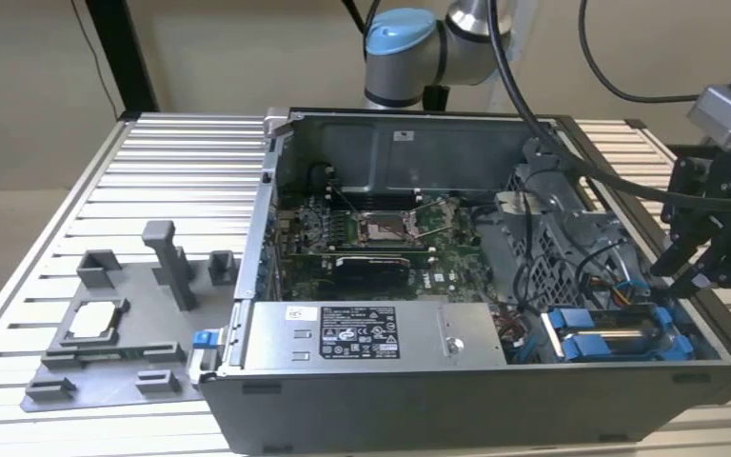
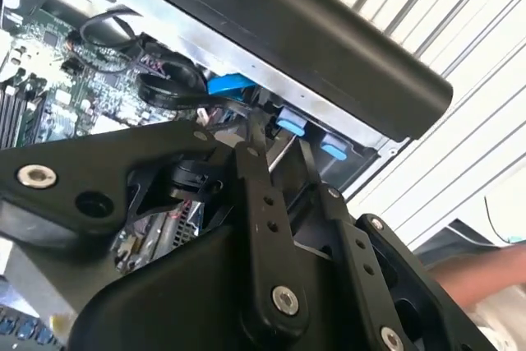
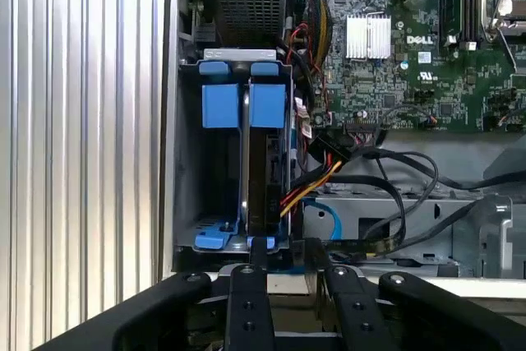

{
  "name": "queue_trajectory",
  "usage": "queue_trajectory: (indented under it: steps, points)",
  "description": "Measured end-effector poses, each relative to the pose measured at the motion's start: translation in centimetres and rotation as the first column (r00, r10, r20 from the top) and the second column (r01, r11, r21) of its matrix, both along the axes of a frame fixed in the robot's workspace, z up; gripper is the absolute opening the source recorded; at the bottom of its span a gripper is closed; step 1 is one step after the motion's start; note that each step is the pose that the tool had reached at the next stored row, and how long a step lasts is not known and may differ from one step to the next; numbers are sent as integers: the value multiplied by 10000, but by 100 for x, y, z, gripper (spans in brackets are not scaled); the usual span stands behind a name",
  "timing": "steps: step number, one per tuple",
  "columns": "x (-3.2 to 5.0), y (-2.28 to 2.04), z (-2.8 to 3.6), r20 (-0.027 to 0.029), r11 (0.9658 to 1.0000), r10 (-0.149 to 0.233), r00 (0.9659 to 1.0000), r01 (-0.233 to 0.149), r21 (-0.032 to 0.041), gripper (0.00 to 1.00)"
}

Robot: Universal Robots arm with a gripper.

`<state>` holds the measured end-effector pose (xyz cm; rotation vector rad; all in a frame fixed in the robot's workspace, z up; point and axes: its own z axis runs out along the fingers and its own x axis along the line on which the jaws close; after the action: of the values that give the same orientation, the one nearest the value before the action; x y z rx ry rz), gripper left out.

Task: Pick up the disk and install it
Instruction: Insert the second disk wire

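Disk [image 3: 256, 178] stands on edge in the blue-railed bay [image 3: 222, 104] at the case [image 1: 467, 405] corner — exterior view's right, beside the grey box [image 1: 353, 333]. Gripper [image 1: 708, 271] hangs just above that bay at the case rim. Jaws parted, gripping nothing — fingertips [image 3: 261, 246] just off the disk's end.

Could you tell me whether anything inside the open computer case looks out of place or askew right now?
Nothing stands out. The disk stands on edge in its bay with its blue rails, the gripper sits just above the case, and the cables lie loosely beside the bay.
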<state>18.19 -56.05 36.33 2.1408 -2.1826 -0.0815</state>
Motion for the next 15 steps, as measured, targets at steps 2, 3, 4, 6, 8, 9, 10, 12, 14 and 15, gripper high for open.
queue_trajectory:
  steps: [2,3,4,6,8,9,10,12,14,15]
  points:
    - [-14,40,-22,66,10000,-1,10000,1,0,100]
    - [-14,66,-32,86,10000,1,10000,-1,0,100]
    - [-14,83,-38,103,10000,1,9999,-1,0,100]
    - [-13,91,-41,115,10000,9,9999,-9,2,100]
    - [-10,88,-41,116,10000,19,9999,-19,0,100]
    - [-7,85,-41,116,10000,26,9999,-26,0,100]
    - [-1,80,-41,117,10000,34,9999,-34,1,100]
    - [11,69,-43,116,10000,50,9999,-50,2,100]
    - [14,61,-44,116,10000,63,9999,-63,1,100]
    - [14,58,-48,115,10000,71,9999,-71,2,100]
